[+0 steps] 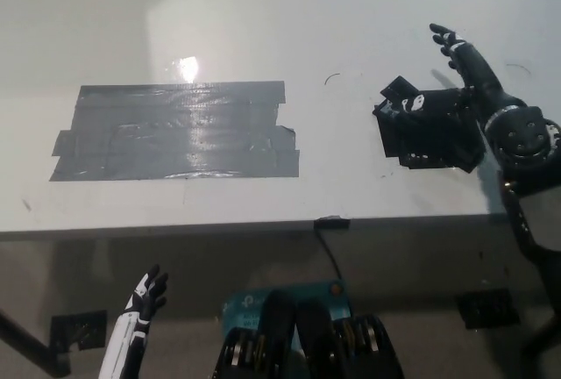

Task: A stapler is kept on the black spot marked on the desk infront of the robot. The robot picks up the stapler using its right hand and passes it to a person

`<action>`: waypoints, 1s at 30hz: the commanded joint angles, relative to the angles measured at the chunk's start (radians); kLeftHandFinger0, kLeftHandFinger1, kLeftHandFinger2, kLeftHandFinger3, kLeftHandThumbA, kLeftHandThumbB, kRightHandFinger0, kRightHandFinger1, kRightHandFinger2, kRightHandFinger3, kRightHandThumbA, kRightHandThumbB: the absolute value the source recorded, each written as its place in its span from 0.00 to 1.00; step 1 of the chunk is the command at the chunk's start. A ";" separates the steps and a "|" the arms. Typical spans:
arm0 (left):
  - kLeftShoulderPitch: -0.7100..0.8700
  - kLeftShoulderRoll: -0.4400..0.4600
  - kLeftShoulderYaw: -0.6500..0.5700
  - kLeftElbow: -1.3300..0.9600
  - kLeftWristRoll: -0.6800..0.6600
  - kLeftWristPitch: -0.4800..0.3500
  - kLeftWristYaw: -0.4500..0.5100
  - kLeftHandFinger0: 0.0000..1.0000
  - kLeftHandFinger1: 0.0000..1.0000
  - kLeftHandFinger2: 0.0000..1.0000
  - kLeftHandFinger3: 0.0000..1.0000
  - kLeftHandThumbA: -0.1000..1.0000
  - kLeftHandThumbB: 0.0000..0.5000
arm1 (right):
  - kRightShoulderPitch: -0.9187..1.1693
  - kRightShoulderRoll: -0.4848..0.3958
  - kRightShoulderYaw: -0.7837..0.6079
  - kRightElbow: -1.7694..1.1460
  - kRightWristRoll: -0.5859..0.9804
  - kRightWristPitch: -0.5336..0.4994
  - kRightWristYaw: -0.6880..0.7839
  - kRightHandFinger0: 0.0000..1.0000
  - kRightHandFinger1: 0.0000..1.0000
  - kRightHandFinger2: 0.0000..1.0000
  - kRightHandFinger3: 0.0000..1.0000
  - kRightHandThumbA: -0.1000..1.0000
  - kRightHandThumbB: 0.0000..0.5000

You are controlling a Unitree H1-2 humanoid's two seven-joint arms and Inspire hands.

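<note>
Note the right robot hand point(456, 53), fingers spread and empty, above the black spot point(429, 129) on the table point(263, 10); you cannot distinguish the stapler against it; left robot hand point(145, 300) rests low.

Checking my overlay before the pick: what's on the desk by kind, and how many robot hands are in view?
Grey tape patch: 1
Black tape spot: 1
Stapler: 0 that I can make out
Robot hand: 2, white left low below the desk edge, black right over the black spot
Total: 4

One head view looks steeply down at the desk point(263, 10).
</note>
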State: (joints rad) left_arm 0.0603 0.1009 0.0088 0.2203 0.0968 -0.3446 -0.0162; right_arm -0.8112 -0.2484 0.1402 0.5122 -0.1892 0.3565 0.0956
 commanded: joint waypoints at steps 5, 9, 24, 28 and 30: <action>0.003 0.009 0.003 -0.024 -0.004 -0.030 0.006 1.00 1.00 1.00 1.00 1.00 1.00 | -0.039 -0.014 0.051 0.044 -0.086 -0.056 -0.044 1.00 1.00 1.00 1.00 1.00 0.54; -0.004 0.010 0.003 -0.017 -0.001 -0.039 0.007 1.00 1.00 1.00 1.00 1.00 1.00 | -0.039 -0.019 0.054 0.054 -0.090 -0.060 -0.036 1.00 1.00 1.00 1.00 1.00 0.53; -0.004 0.008 0.000 -0.020 -0.015 -0.040 -0.003 1.00 1.00 1.00 1.00 1.00 0.99 | -0.040 -0.024 0.062 0.121 -0.107 -0.075 -0.021 1.00 1.00 1.00 1.00 1.00 0.53; -0.004 0.008 -0.002 -0.024 -0.022 -0.037 -0.008 1.00 1.00 1.00 1.00 1.00 0.99 | -0.034 -0.017 0.055 0.136 -0.097 -0.080 -0.020 1.00 1.00 1.00 1.00 1.00 0.54; -0.003 0.008 -0.002 -0.025 -0.018 -0.036 -0.006 1.00 1.00 1.00 1.00 1.00 1.00 | -0.032 -0.015 0.054 0.139 -0.095 -0.081 -0.018 1.00 1.00 1.00 1.00 1.00 0.56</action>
State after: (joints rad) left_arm 0.0601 0.1011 0.0087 0.2199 0.0908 -0.3451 -0.0183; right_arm -0.8099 -0.2526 0.2070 0.6511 -0.2880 0.3252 0.0831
